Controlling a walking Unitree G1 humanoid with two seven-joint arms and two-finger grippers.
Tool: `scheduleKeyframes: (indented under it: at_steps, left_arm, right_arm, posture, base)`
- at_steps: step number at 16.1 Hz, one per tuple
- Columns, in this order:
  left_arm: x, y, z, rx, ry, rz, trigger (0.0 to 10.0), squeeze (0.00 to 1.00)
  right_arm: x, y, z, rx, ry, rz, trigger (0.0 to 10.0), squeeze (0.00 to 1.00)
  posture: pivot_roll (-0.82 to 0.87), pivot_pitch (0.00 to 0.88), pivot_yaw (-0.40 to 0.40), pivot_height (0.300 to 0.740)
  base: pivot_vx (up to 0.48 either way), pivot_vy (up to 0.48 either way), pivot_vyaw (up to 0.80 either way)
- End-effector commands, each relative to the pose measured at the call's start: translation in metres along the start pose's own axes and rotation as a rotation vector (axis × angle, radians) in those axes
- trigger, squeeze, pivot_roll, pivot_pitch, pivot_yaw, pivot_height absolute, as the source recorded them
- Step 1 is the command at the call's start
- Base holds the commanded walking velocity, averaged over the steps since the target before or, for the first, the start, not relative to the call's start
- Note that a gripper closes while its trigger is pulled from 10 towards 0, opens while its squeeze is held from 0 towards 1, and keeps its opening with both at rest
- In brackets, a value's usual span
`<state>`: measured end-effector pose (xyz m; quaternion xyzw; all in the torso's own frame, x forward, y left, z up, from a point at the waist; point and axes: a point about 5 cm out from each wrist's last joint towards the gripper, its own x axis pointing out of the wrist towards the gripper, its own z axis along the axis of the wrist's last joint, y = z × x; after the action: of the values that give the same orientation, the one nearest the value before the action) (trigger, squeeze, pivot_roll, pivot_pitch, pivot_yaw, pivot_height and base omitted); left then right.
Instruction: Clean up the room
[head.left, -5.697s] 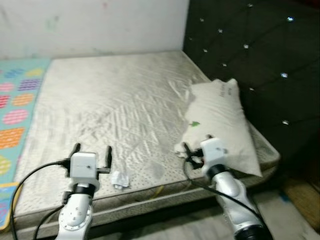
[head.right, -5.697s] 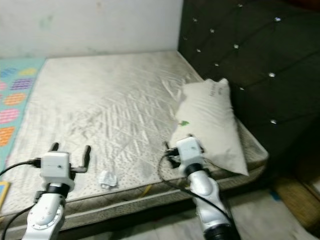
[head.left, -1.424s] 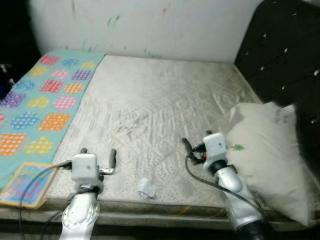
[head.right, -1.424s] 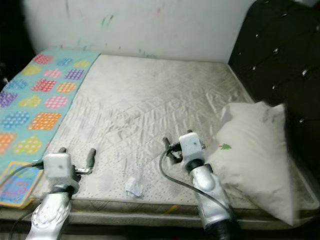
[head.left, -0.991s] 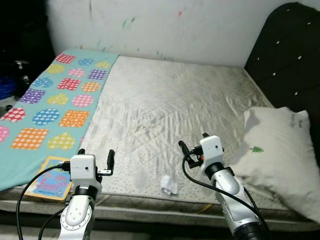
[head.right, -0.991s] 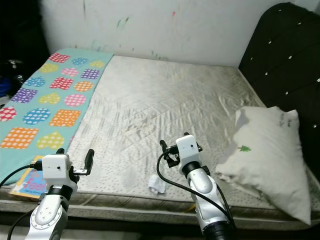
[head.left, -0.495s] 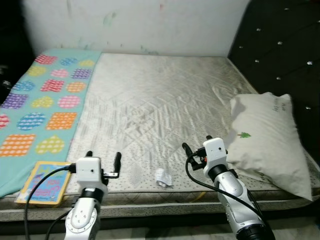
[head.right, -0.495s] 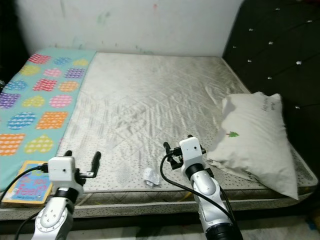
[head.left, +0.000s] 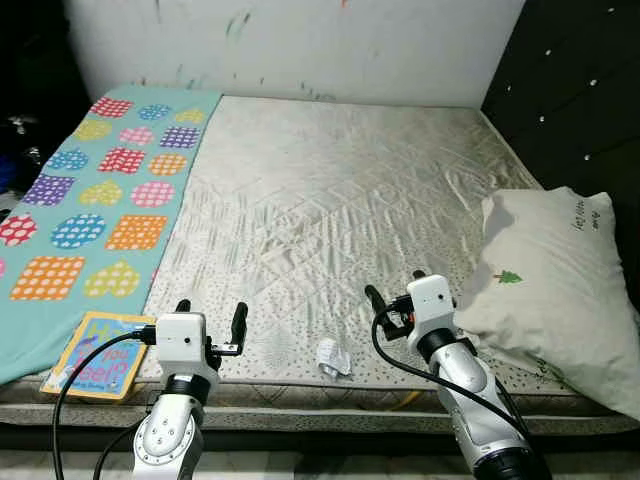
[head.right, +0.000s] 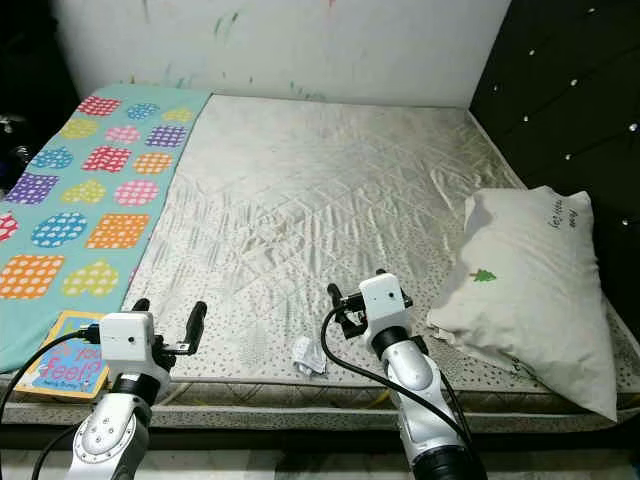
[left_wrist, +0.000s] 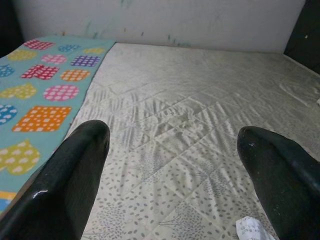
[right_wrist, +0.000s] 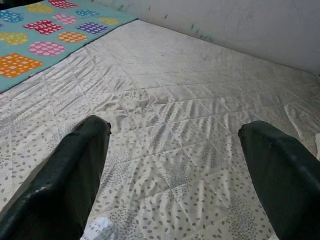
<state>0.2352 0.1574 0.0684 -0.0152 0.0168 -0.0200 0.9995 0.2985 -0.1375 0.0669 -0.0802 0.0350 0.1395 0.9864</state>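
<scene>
- The mattress (head.left: 330, 190) is the largest thing: a wide rectangle of pale quilted fabric, stitched in diamonds, creased near its middle and speckled with small leaf-like marks along the near edge.
- A dark tufted headboard (head.left: 575, 90) stands along the robot's right side, its padding dotted with shiny buttons.
- A teal blanket (head.left: 95, 200) lies flat over the mattress on the robot's left, printed with dotted hearts, circles and squares in orange, pink, purple and blue.
- A soft white pillow (head.left: 555, 290), plump and wrinkled, lies against the headboard side, with a small green tree print and dark lettering.
- The left gripper (head.left: 210, 315) hovers over the near edge of the mattress, its 2 smooth black fingers (left_wrist: 70, 180) spread wide apart and holding nothing.
- The right gripper (head.right: 355, 290) hovers near the pillow's corner, its 2 fingers (right_wrist: 75, 175) likewise spread wide and empty.
- A thin, flat picture book (head.left: 95, 368) with a colourful cover rests at the near left corner, partly on the blanket.
- A small crumpled white paper scrap (head.left: 331, 357) lies on the speckled near edge, between the 2 grippers and touching neither.
</scene>
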Motion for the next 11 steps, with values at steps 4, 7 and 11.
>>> scheduleKeyframes:
  at_steps: [4, 7, 11]
  left_arm:
    - [0.003, 0.0006, 0.0001, -0.015, 0.015, 0.027, 10.0, 0.0]
    - [0.0029, 0.0007, 0.0002, -0.017, 0.014, 0.025, 10.0, 0.0]
    - [0.0025, 0.001, 0.0002, -0.018, 0.017, 0.024, 10.0, 0.0]
  right_arm:
    - [0.0001, -0.005, -0.0003, 0.002, 0.011, -0.012, 10.0, 0.0]
    - [-0.0002, -0.0054, -0.0008, -0.004, 0.013, -0.017, 10.0, 0.0]
    - [-0.0005, -0.0047, -0.0015, -0.002, 0.015, -0.015, 10.0, 0.0]
  posture:
    - [0.01, 0.0, -0.061, 0.74]
    - [0.01, 0.0, -0.061, 0.74]
    - [0.01, 0.0, -0.061, 0.74]
  base:
    - [0.0, 0.0, -0.25]
    - [0.0, 0.358, -0.38]
    - [0.0, 0.385, 0.0]
